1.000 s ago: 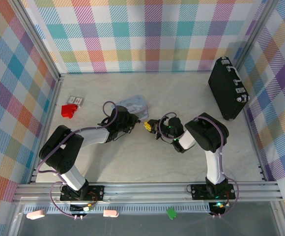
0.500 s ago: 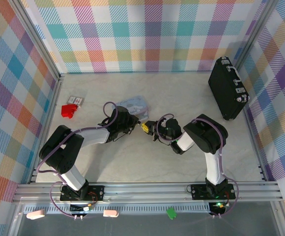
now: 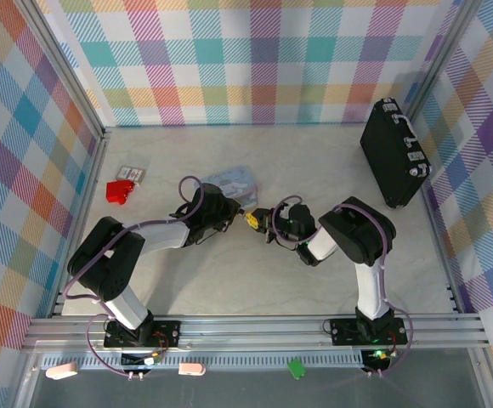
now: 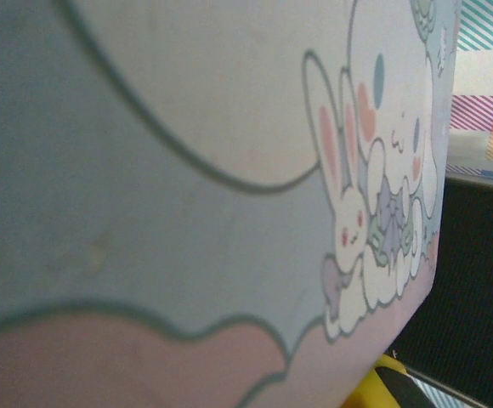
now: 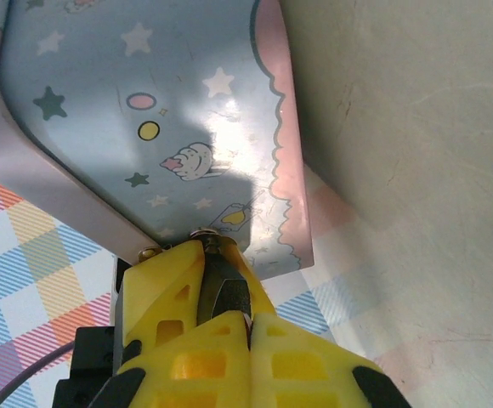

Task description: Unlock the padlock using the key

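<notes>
The left arm reaches from its base at the near edge of the table [image 3: 314, 161] to mid-table, forearm low. The left gripper [image 3: 236, 206] sits hard against the near side of the pastel tin [image 3: 234, 181]. Its wrist camera is so close to the tin's cartoon-rabbit face that it cannot be told whether the fingers are parted or closed.

The right arm folds at the elbow and points leftward, its right gripper [image 3: 253, 219] meeting the left one at the tin's near corner. In the right wrist view the yellow fingers [image 5: 174, 289] are clamped together on the key [image 5: 223, 293]. This small dark body lies lengthwise between them, with its brassy end toward the tin.

The tin is shut and its contents are hidden. A black case [image 3: 395, 153] lies closed near the far right corner. A red item [image 3: 121, 190] rests by the left edge.
</notes>
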### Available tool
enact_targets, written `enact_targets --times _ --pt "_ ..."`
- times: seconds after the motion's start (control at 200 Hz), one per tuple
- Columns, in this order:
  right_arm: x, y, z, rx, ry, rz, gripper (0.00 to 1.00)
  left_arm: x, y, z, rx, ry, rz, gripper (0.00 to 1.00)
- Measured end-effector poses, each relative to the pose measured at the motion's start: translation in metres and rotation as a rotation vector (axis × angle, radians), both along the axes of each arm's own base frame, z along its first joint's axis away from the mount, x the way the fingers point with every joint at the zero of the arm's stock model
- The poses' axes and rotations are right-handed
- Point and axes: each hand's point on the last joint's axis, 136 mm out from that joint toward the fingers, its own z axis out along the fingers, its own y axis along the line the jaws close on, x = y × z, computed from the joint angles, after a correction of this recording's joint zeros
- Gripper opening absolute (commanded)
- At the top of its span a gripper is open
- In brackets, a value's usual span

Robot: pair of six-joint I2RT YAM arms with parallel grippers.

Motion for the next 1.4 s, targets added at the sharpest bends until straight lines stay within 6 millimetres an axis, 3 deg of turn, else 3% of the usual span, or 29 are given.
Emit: enact_targets --times 0.31,0.695,1.005,1.4 --pt "0.007 0.005 0.001 -0.01 0.007 0.027 0.0 0.004 0.002 0.001 0.027 -0.02 0.033 0.0" --pt "0.013 -0.001 -0.005 -0.029 0.023 0.009 0.0 0.01 -0.006 -0.004 0.068 -0.007 0.044 0.0" --pt "0.007 -0.001 -0.016 -0.064 0.051 0.039 0.0 0.004 -0.005 -0.016 0.114 0.04 0.027 0.0" --pt "-0.005 -0.001 -0.014 -0.045 0.052 0.093 0.0 -0.006 -0.004 -0.012 0.127 0.07 -0.022 0.0"
